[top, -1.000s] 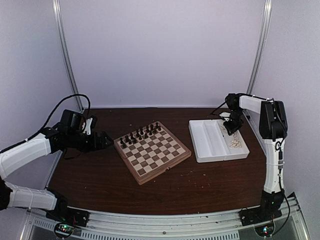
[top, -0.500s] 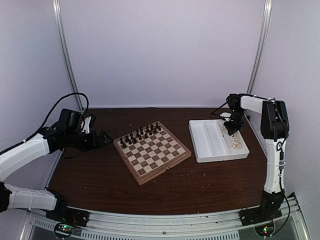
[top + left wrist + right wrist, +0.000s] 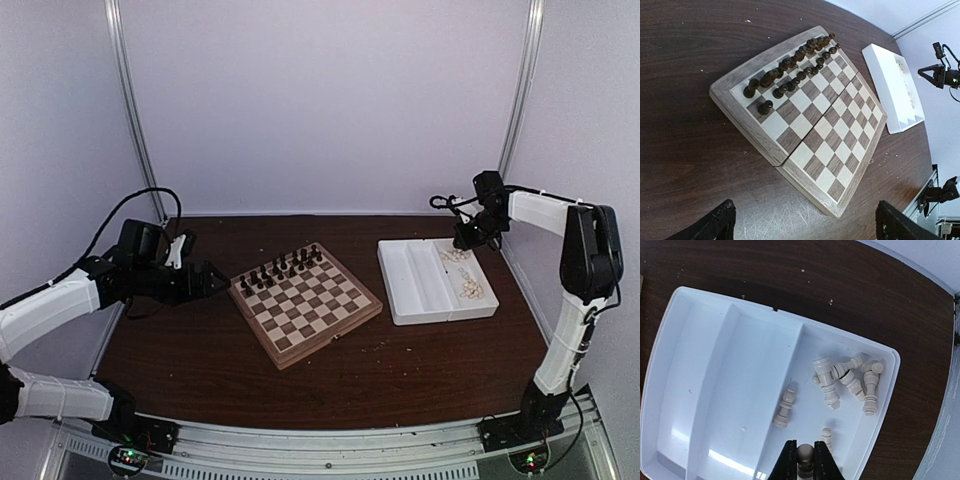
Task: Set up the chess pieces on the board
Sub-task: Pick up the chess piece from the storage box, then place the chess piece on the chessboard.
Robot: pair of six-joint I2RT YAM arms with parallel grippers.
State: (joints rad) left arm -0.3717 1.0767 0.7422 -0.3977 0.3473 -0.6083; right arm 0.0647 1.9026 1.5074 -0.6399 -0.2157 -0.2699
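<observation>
My right fingers (image 3: 466, 238) were pinched shut on one small cream chess piece (image 3: 804, 454), up over the white tray (image 3: 755, 365) near the far right corner of the table (image 3: 200, 370). More cream chess pieces (image 3: 840, 377) lay in the tray's part nearest the right edge. My left fingers (image 3: 210, 282) were wide open, holding nothing, just left of the board (image 3: 790, 49) in the middle of the table. Dark pieces (image 3: 790, 62) stood along its far side.
</observation>
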